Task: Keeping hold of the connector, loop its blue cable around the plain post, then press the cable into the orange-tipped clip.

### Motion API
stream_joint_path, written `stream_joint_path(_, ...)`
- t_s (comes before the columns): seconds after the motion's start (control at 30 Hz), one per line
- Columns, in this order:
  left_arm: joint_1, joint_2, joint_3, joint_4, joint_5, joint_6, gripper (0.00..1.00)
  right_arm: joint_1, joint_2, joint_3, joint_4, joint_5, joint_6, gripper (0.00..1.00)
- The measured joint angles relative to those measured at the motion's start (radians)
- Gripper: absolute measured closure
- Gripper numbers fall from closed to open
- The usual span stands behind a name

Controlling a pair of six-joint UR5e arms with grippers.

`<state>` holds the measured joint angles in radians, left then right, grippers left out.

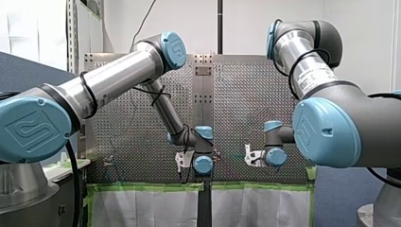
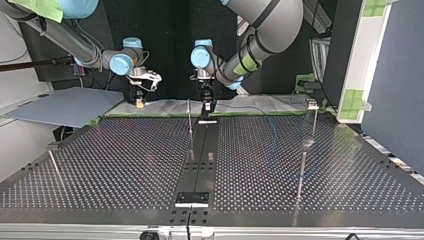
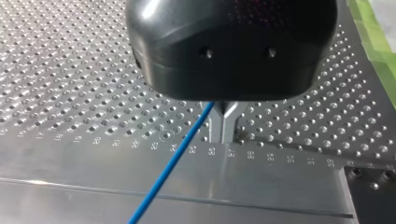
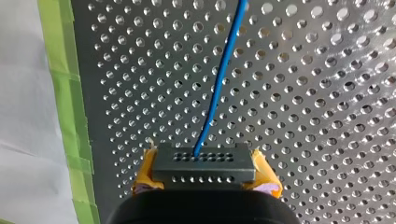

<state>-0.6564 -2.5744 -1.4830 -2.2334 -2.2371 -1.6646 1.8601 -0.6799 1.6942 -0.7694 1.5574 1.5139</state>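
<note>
connector (image 4: 204, 163): small black block with rows of holes, clamped across its width between the yellow pads (image 4: 145, 176) of my right pincer (image 4: 205, 173); held just over the tabletop (image 4: 308, 121), near the green tape (image 4: 60, 93) at its edge.
handling, connector: probably rigid, light and smooth-sided; best gripped on its 2 ends as now, with steady pressure so a tug from the cable cannot twist it out.
blue cable (image 4: 219, 79): leaves the middle of the connector's holed face and runs in a gentle curve away over the perforations.
handling, cable: thin and limp, likely springy enough to hold a bow; apt to slide on metal and slacken off a post unless kept taut; best guided a short way from the connector, never yanked at the exit hole.
my left pincer (image 3: 226, 125): metal fingers (image 3: 232, 128) drawn narrow, tips down at the tabletop; cable emerges from under the black housing right beside them; pinched or merely alongside, cannot tell.
upright posts (image 2: 301, 172): several thin ones standing well apart in the top view; plain one and orange-tipped clip not distinguishable there.
</note>
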Motion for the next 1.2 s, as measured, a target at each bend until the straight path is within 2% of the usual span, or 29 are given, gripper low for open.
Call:
stream_joint_path(0.23,0.011,-0.025,0.018,-0.021,0.013,0.001,1.0,-0.01,0.002,-0.018,0.016,-0.004,0.004,1.0)
stream_joint_path(0.57,0.034,-0.103,0.108,-0.106,0.011,-0.013,1.0,-0.029,0.003,-0.036,0.026,-0.006,0.006,1.0)
stream_joint_path(1.0,0.082,-0.109,0.207,-0.19,0.04,-0.019,1.0,-0.051,0.018,-0.08,0.037,-0.028,0.005,1.0)
stream_joint_path(1.2,0.095,-0.109,0.224,-0.209,0.049,-0.02,1.0,-0.054,0.058,-0.12,0.069,-0.034,-0.012,1.0)
